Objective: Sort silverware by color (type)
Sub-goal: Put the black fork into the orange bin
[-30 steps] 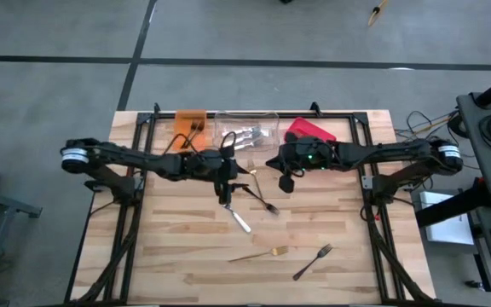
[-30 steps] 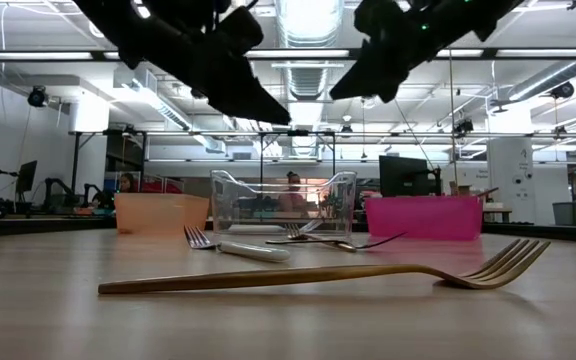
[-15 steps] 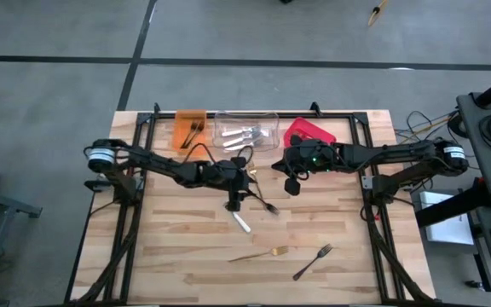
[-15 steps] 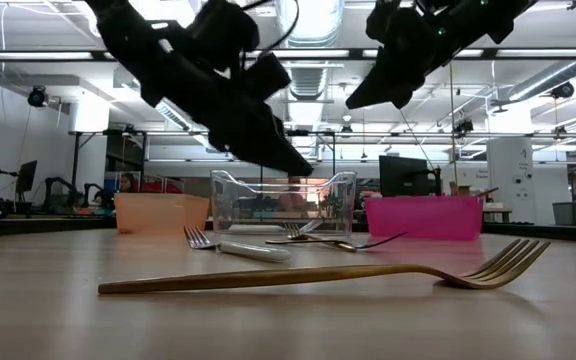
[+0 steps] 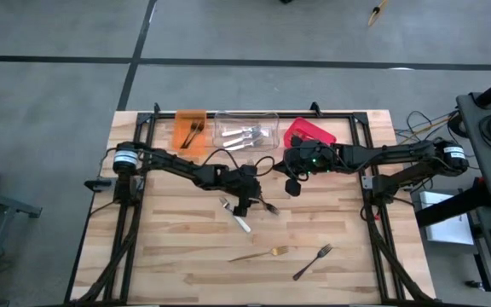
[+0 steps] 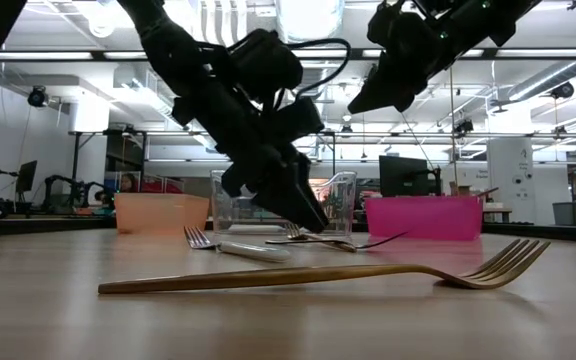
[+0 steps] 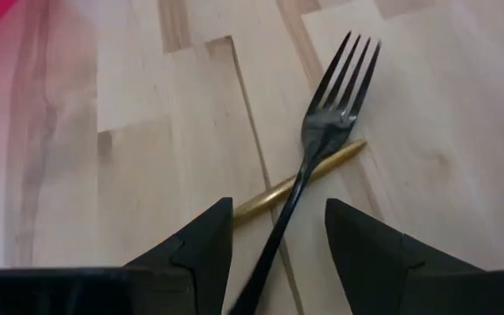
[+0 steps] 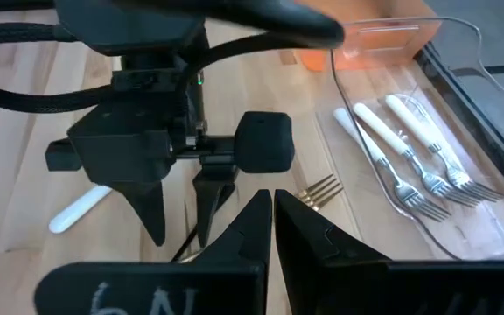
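Left gripper (image 7: 274, 241): fingers apart, lowered over the middle of the tabletop, straddling the handle of the black fork (image 7: 322, 144); contact with the fork cannot be told.
Black fork: lies crossed over a gold utensil (image 7: 309, 179) at the tabletop's middle.
Right gripper (image 5: 291, 184): fingers pressed together, nothing between them, raised above the tabletop right of middle, near the red bin (image 5: 310, 132).
White-handled fork (image 5: 235, 216): flat on the tabletop just beside the left gripper, toward the front edge.
Gold fork (image 5: 259, 253): near the front edge, about midway along it.
Second black fork (image 5: 312, 262): near the front edge, right of the gold fork.
Clear bin (image 5: 247, 134): back edge, centre; holds white-handled forks.
Orange bin (image 5: 189, 129): back edge, left of the clear bin; holds dark utensils.
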Robot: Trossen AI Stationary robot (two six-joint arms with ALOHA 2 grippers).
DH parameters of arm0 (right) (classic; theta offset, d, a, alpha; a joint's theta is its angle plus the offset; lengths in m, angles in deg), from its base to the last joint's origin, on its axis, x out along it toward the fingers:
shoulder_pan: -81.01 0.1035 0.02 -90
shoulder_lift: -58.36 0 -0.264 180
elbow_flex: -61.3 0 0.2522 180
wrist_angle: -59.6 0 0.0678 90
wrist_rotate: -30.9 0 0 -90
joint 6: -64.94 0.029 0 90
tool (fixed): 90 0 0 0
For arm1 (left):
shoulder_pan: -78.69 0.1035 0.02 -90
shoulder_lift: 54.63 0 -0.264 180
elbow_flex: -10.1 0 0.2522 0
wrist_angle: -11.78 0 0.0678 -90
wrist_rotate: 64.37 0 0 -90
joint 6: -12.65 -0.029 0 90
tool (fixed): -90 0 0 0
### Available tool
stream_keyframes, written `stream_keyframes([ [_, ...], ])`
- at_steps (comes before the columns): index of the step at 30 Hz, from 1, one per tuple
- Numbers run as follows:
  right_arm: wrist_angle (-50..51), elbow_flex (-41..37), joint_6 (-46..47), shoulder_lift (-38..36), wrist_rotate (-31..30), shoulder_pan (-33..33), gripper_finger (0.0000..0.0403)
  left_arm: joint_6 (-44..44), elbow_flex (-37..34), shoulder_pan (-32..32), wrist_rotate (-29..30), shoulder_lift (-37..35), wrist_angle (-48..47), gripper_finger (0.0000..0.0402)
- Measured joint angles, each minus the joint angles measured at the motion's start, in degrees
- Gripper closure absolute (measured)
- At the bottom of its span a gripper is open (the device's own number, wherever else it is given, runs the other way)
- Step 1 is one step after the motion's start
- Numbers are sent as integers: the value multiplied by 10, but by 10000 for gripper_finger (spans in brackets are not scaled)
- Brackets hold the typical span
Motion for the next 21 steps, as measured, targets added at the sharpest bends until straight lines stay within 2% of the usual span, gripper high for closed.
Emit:
stream_keyframes([
  [10,-19,-14,0,0,0,0,394,26,-1,2,-2,13,-5,248],
  [21,-29,-19,0,0,0,0,394,51,-2,7,-34,28,5,248],
])
